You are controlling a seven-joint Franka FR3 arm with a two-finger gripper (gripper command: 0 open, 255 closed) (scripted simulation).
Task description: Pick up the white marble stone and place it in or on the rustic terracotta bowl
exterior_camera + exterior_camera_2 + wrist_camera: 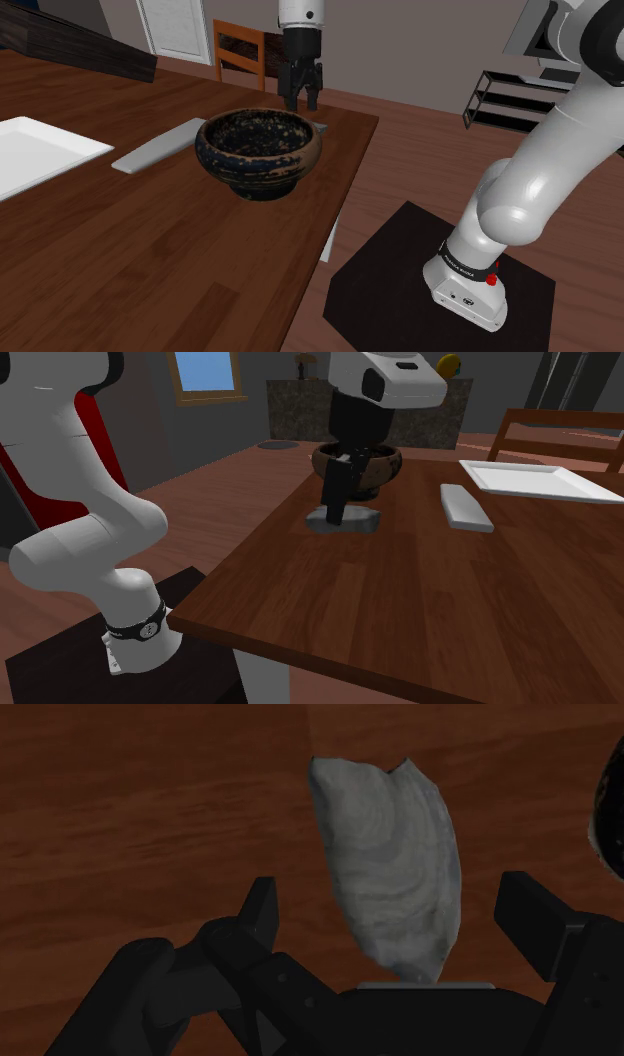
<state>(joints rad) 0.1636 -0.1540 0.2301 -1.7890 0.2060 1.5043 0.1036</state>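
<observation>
Spanning most of the shoulder view, the brown wooden worktop [150,270] carries everything, and the white arm [530,190] arches from its stand over one corner. Next in size, the bowl [258,150] stands upright near that corner, dark and speckled with a browner rim, and nothing shows inside it. Just beside the bowl and near the worktop's edge, the stone [395,874] lies flat on the wood. It is a pale grey, veined piece, longer than it is wide, and whether it touches the bowl I cannot tell. The jaws hang directly over it, wide open and holding nothing. In the wrist view the 2 fingers [262,909] stand on either side of one end of the stone, with a clear gap on each flank. The step in hand looks like the grasp, so the task is near its start. To do it well, I would sink until the pads sit level with the stone's sides, not just its upper edge. The 2 gaps look unequal, so I would centre the hand to make both fingers meet the stone together, then close across the narrow width. The stone is tapered and uneven, so a grip nearer its broad middle should resist twisting. Lift straight up before crossing the bowl's rim.
</observation>
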